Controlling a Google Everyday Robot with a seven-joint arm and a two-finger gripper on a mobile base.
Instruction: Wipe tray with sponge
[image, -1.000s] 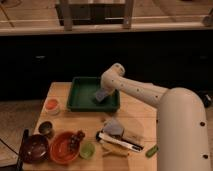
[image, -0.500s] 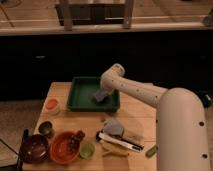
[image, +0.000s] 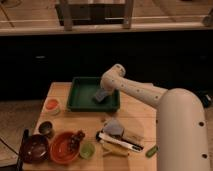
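Observation:
The dark green tray (image: 80, 95) lies at the far middle of the wooden table. A small grey-blue sponge (image: 100, 95) rests inside it toward the right side. My gripper (image: 104, 90) reaches down from the white arm into the tray right at the sponge and hides its upper edge. The arm stretches from the lower right across the table to the tray.
Near the front left are an orange bowl (image: 62, 148), a dark brown bowl (image: 33, 148), a small green cup (image: 87, 149) and a dark cup (image: 46, 128). An orange-topped white cup (image: 52, 105) stands left of the tray. Utensils and a grey-blue lump (image: 114, 128) lie at front centre.

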